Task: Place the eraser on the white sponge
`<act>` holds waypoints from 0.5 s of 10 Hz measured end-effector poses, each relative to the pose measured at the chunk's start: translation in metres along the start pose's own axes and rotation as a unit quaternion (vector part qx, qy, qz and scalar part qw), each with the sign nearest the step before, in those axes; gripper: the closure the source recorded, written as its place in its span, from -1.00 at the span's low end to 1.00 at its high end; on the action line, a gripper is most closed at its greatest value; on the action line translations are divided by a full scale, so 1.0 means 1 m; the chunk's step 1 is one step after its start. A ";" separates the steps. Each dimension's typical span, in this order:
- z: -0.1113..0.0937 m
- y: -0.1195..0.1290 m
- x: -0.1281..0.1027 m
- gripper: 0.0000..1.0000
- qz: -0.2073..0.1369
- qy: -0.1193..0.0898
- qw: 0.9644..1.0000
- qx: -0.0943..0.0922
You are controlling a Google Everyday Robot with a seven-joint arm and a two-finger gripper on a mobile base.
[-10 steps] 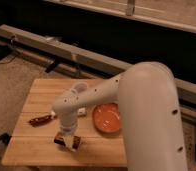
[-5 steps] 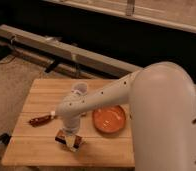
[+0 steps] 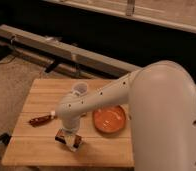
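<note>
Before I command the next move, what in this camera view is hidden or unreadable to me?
- Gripper: down at the table's front-left; the white arm's wrist covers it in the camera view.
- Small dark rectangular eraser: its dark ends show on both sides beneath the wrist.
- Flat off-white sponge: mostly under the wrist; whether the eraser rests on it is unclear.
- Orange bowl: whole rim in view beside the arm.
- Red-brown handled tool: too blurred to identify.

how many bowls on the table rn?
1. The orange bowl sits right of centre on the wooden table, beside the arm. The end effector is down at the front edge, left of it. The arm may hide other things.
</note>
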 end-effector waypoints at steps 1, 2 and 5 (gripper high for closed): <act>0.000 -0.001 0.000 0.25 0.001 0.002 1.000 0.003; 0.000 -0.001 -0.001 0.08 0.001 0.005 1.000 0.005; 0.000 -0.005 0.004 -0.44 0.009 0.007 1.000 0.010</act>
